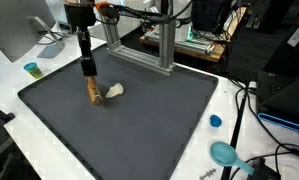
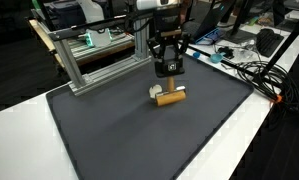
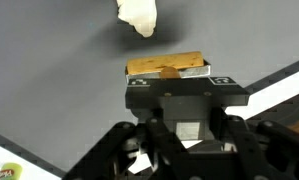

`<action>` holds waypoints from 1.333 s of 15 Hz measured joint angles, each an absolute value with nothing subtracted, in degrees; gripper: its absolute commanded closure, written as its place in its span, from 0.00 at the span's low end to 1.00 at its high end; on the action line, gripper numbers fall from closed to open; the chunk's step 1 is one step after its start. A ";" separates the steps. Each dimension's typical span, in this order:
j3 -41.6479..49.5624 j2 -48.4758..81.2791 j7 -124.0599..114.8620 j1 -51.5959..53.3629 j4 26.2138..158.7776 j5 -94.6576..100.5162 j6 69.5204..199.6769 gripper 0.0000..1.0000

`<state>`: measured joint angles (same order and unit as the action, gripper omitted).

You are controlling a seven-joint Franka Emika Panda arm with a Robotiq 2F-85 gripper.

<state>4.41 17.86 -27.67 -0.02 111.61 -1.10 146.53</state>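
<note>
A small wooden roller (image 3: 167, 67) lies low over the dark grey mat (image 1: 139, 130), its long side across the wrist view. My gripper (image 3: 181, 82) stands straight above it, jaws shut on its upright handle. In both exterior views the roller (image 1: 92, 92) (image 2: 170, 97) shows right under the gripper (image 1: 89, 76) (image 2: 168, 80), whose dark fingers blend into the mat. A crumpled white lump (image 3: 139, 15) rests on the mat just beyond the roller and apart from it, also seen as a pale lump (image 1: 114, 91) (image 2: 157, 90) in both exterior views.
An aluminium frame (image 1: 139, 40) (image 2: 99, 55) stands along the mat's far edge. A small blue cup (image 1: 31, 69), a blue cap (image 1: 215, 121) and a teal scoop-like object (image 1: 225, 153) sit on the white table. Cables (image 2: 254, 72) trail beside the mat.
</note>
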 measured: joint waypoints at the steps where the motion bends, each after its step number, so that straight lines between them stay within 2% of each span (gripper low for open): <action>1: 4.76 16.42 -26.72 -0.05 111.79 -0.92 146.07 0.79; 5: 5.75 12.65 -24.32 -0.03 113.78 2.09 142.21 0.79; 12: 4.91 12.89 -22.61 1.37 119.59 4.73 137.96 0.79; 20: 3.91 12.11 -18.46 1.42 120.42 4.73 131.17 0.79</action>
<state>3.91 12.11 -18.46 1.42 120.42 4.73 131.17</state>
